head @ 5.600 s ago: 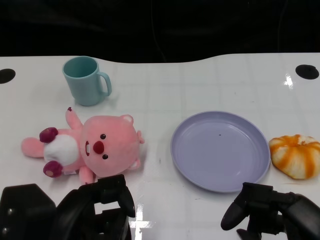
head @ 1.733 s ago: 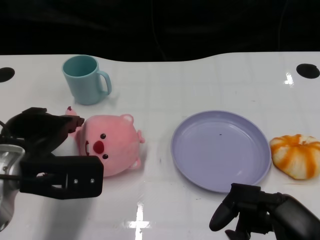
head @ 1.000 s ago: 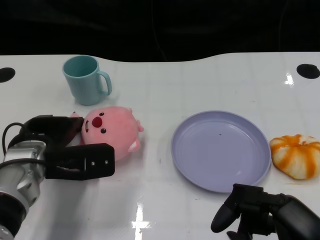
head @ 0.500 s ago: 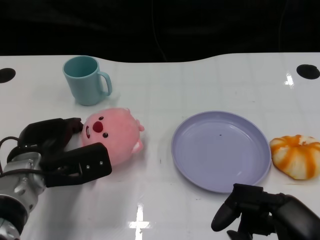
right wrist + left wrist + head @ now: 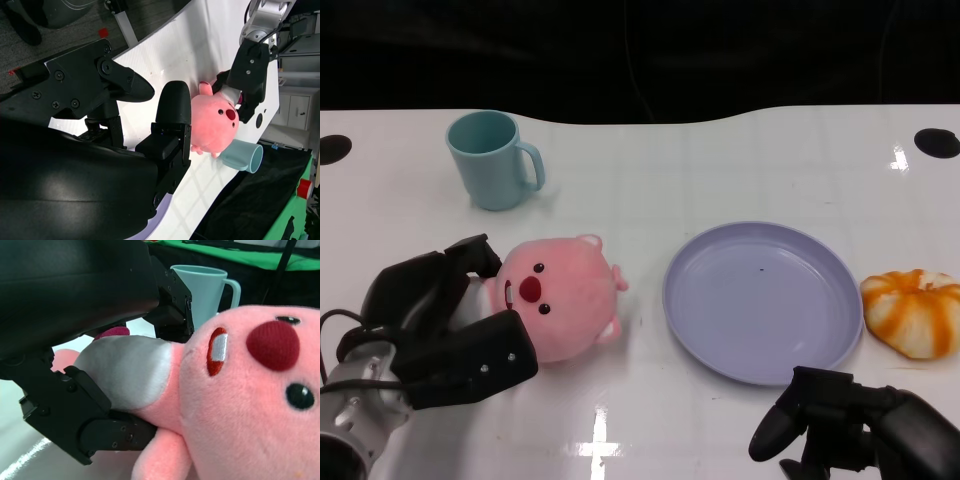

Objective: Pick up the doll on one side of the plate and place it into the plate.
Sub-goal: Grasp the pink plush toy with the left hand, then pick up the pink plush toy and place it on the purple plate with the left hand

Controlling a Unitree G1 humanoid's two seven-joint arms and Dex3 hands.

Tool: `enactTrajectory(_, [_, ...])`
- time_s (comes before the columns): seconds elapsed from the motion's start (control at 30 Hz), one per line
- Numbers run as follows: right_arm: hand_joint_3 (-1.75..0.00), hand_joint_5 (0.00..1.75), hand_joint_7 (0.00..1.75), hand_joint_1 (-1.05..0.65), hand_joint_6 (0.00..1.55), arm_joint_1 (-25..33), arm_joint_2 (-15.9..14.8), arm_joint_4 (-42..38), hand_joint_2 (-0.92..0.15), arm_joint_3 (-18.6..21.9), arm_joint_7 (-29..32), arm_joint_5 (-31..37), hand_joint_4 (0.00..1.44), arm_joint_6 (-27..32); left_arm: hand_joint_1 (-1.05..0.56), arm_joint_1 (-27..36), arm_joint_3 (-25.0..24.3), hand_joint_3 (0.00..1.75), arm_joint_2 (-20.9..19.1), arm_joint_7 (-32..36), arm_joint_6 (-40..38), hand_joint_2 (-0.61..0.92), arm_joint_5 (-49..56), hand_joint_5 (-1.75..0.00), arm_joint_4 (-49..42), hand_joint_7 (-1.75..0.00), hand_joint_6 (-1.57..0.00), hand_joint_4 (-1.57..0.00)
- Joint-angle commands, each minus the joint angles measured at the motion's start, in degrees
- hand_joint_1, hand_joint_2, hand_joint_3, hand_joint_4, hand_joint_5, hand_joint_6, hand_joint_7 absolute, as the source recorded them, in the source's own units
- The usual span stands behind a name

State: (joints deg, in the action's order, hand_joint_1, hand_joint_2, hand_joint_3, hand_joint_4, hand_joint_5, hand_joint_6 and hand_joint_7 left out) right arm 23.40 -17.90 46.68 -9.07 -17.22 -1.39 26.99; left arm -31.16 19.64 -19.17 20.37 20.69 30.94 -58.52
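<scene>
- plainly, no brand, label or writing can be read on anything in view.
- left hand [image 5: 445, 325] reaches in from the lower left of the head view, fingers wrapped around the body of the doll [image 5: 560, 308]; one finger lies over the far side, another under the near side.
- left wrist view shows those black fingers [image 5: 90, 415] clamped on the doll's white belly and pink body.
- doll is a pink plush with a red nose, face turned up; it lies on the table [image 5: 720, 180] left of the plate [image 5: 760, 300], near it but apart.
- right hand [image 5: 840, 435] sits low at the near edge, just below the plate, fingers curled in, holding nothing.
- teal mug [image 5: 495, 160] stands beyond the doll; an orange-and-white plush [image 5: 912, 312] lies just right of the plate.
</scene>
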Motion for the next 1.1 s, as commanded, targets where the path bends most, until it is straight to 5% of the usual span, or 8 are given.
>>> enactTrajectory(0.03, [-0.91,1.66,1.27,-0.14,0.56,-0.27,-0.26,-0.47,-0.68,0.04,-0.17,-0.40,0.62,-0.87,-0.12,2.41,-3.06,1.32,-0.31,-1.89,0.09,0.42,-3.57,-1.75,3.78,-1.75,-0.78,-0.94])
enactTrajectory(0.27, [-0.91,1.64,1.27,-0.13,0.55,-0.76,-0.20,-2.05,-0.67,0.18,-0.45,-0.67,0.61,-1.43,-0.08,5.41,-6.71,1.46,0.65,-6.93,-2.85,0.33,-7.90,-1.75,14.23,-1.75,-0.77,-0.97])
enactTrajectory(0.73, [-0.85,1.63,1.25,-0.08,0.57,2.15,-1.15,-0.20,-0.71,0.91,-0.68,-0.54,0.62,-2.18,-0.12,5.07,-5.68,1.48,6.99,-14.89,-13.77,0.32,-7.02,-1.75,35.61,-1.75,-0.79,-0.98])
enactTrajectory(1.1, [-0.91,1.64,1.27,-0.08,0.56,1.74,-1.12,-1.06,-0.68,1.37,-1.25,-0.98,0.61,-2.72,-0.16,-4.13,-0.74,1.47,15.00,-15.99,-20.96,0.30,-2.60,-1.75,33.43,-1.71,-0.81,-1.00])
